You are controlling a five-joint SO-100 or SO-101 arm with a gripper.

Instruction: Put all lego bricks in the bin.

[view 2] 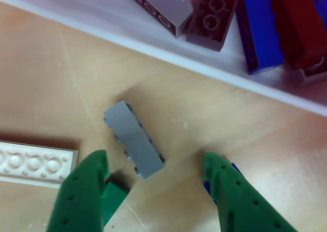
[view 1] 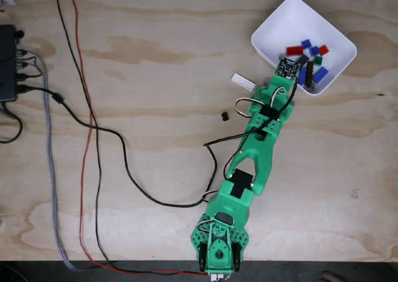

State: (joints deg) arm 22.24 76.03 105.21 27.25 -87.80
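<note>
A pale plywood table (view 1: 155, 58) fills the fixed view, with cables (view 1: 93, 145) trailing down its left side and wide bare wood between. The white bin (view 1: 280, 27) sits at the upper right, holding red, blue and green lego bricks (view 1: 309, 58). In the other view the gripper (view 2: 156, 163) stands partly open and holds nothing, its green fingers either side of a grey brick (view 2: 134, 139) lying near the bin's rim. A white plate (view 2: 36, 164) lies at the left edge.

Hobby workbench: bare plywood top (view 1: 155, 58), loose cables (view 1: 93, 133), electronics box (view 1: 7, 61).
</note>
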